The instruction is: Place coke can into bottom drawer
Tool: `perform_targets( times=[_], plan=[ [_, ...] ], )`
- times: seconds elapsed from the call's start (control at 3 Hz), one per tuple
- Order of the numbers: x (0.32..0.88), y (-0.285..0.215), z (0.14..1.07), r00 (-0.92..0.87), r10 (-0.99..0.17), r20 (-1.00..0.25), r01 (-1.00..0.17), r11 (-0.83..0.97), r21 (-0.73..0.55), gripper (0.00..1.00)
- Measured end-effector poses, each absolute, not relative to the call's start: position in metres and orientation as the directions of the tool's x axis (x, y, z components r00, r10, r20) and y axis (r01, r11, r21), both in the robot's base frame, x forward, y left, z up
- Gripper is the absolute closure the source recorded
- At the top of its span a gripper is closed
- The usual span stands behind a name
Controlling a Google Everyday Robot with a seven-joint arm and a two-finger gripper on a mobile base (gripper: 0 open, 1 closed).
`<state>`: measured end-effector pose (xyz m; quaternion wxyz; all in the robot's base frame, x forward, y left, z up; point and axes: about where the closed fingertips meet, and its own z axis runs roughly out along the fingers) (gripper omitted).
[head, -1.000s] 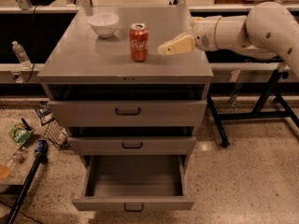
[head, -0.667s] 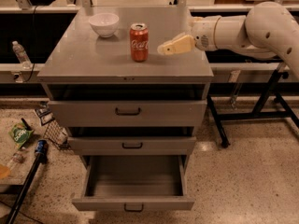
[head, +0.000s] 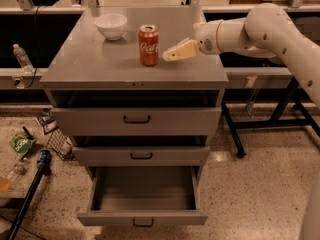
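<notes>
The coke can [head: 149, 45] stands upright on the grey cabinet top [head: 90, 64], near the middle. My gripper [head: 175, 52] hangs just above the top, right of the can and a small gap away from it, pointing left at it. The white arm reaches in from the right. The bottom drawer [head: 142, 218] is pulled open, and the part of its inside that shows holds nothing. The two drawers above it are partly open.
A white bowl [head: 111, 25] sits on the cabinet top, left of and behind the can. A dark metal table frame [head: 260, 124] stands to the right of the cabinet. A plastic bottle [head: 21, 58], a green bag [head: 21, 145] and other clutter lie at the left.
My gripper has moved a little to the left, closer to the can. The can, the bowl and the drawers have not moved.
</notes>
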<state>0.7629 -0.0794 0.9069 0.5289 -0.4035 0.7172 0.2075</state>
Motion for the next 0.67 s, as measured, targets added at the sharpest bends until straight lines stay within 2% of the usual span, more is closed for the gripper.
perform_targets(
  times=[0.67],
  plan=[
    [0.793,-0.032,0.895,-0.139,-0.315,-0.939,-0.848,0.527,-0.051,0.00]
  ],
)
